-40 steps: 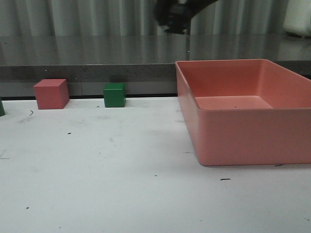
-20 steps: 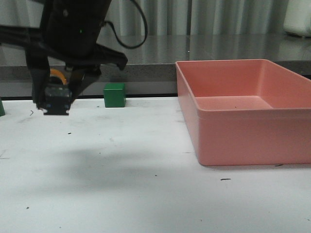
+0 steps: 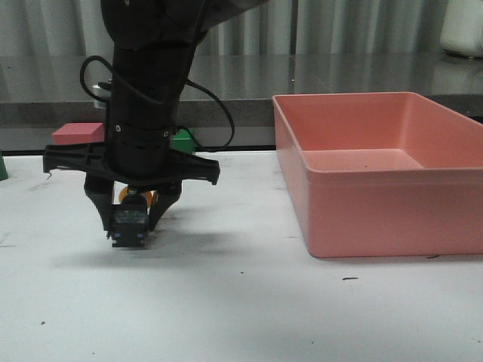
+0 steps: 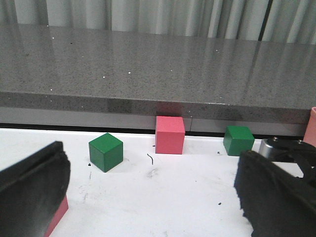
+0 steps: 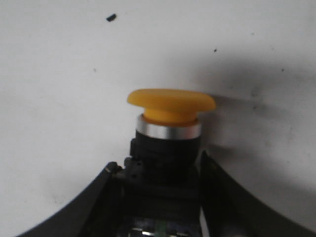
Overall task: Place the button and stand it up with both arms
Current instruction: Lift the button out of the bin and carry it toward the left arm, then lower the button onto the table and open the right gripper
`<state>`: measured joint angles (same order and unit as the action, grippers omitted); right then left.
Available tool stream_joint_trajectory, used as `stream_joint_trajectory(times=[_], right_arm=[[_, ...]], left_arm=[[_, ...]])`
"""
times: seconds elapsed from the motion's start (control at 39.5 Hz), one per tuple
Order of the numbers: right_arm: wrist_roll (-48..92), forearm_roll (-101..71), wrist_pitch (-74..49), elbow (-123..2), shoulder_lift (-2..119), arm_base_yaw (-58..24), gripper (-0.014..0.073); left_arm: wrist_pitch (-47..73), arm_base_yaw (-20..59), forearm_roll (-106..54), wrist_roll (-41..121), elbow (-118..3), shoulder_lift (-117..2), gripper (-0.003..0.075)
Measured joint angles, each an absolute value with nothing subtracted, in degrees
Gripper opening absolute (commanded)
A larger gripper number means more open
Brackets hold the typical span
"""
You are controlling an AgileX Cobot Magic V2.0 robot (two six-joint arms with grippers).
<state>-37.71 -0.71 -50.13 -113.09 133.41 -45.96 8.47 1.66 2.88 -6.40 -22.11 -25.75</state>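
My right gripper [image 5: 158, 165] is shut on the black body of the button [image 5: 170, 106]. The yellow cap and silver collar stick out past the fingertips, close above the white table. In the front view the right gripper [image 3: 132, 215] hangs low over the table left of centre. The button [image 3: 130, 225] shows there with its bluish base toward the camera and a bit of yellow cap behind. My left gripper [image 4: 153, 165] is open wide and empty over the table. It does not show in the front view.
A large pink bin [image 3: 377, 204] stands on the right. A red cube [image 4: 170, 134] and two green cubes [image 4: 105, 151] [image 4: 238, 139] sit along the table's far edge. Part of another red block [image 4: 55, 219] lies by the left finger. A grey counter runs behind.
The right arm, holding the button, has swung in from above, then moved right and down until the button is just above the table.
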Motion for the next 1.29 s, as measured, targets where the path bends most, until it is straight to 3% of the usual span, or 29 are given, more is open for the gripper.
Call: stream_joint_trajectory(times=[0.18,0.41,0.68,0.89,0.99,1.14,1.19,1.29], right_arm=[[-37.87,-0.6,-50.42,-113.19,134.14,-45.96,0.0281],[-37.87,-0.6,-50.42,-113.19,134.14,-45.96,0.0451],[-37.74,-0.71,-53.59,-115.48,134.14,-45.96,0.0456],[-31.31,-0.71,-64.12,-129.48,134.14,-45.96,0.0451],[-28.39,-0.71,-69.34,-137.17,134.14,-45.96,0.0356],[-26.52,-0.71,-71.33,-145.02,134.14,-45.96,0.0013],[-26.39,-0.71,-71.53,-146.04,134.01,-45.96,-0.0062],[-25.5,-0.71,-71.75,-146.42,133.12,-45.96,-0.0068]], left_arm=[[8.47,1.66,2.88,-6.4,-22.11,-25.75,0.065],[8.47,1.66,2.88,-6.4,-22.11,-25.75,0.065],[8.47,1.66,2.88,-6.4,-22.11,-25.75,0.065],[8.47,1.66,2.88,-6.4,-22.11,-25.75,0.065],[8.47,1.66,2.88,-6.4,-22.11,-25.75,0.065],[8.47,1.66,2.88,-6.4,-22.11,-25.75,0.065],[8.47,1.66,2.88,-6.4,-22.11,-25.75,0.065],[8.47,1.66,2.88,-6.4,-22.11,-25.75,0.065]])
